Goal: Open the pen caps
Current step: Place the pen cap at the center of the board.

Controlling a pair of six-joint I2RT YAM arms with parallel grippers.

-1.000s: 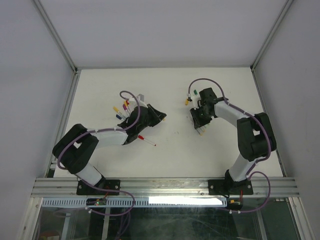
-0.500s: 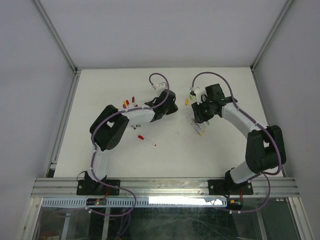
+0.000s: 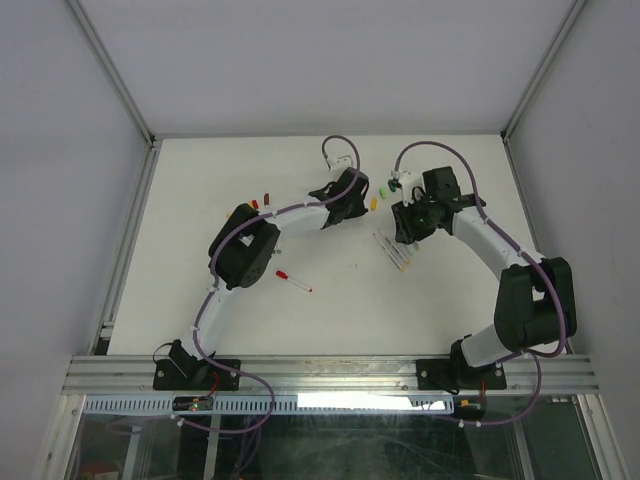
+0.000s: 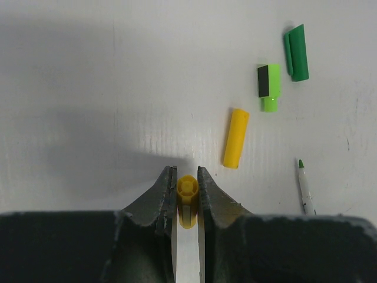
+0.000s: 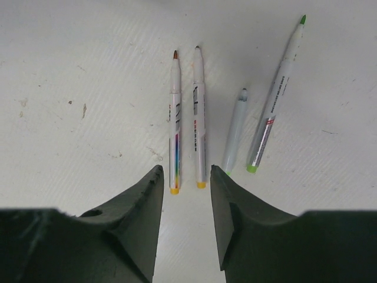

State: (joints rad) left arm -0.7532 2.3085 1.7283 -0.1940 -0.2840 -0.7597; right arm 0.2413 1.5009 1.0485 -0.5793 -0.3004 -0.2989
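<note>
Our left gripper (image 4: 186, 173) clamps a yellow pen cap (image 4: 187, 190), left of and beyond the row of four uncapped pens (image 5: 199, 118). Our right gripper (image 5: 185, 171) stands open and empty over that row. Beyond it we see a loose yellow cap (image 4: 236, 138) and green caps (image 4: 296, 52) on the table (image 4: 88, 71).

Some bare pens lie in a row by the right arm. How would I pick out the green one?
On the white table, ahead of the right gripper, four uncapped pens lie side by side. Seen from the right wrist, the green pen is the rightmost. It alone has a green tip and reaches farther from the gripper than the others.
</note>
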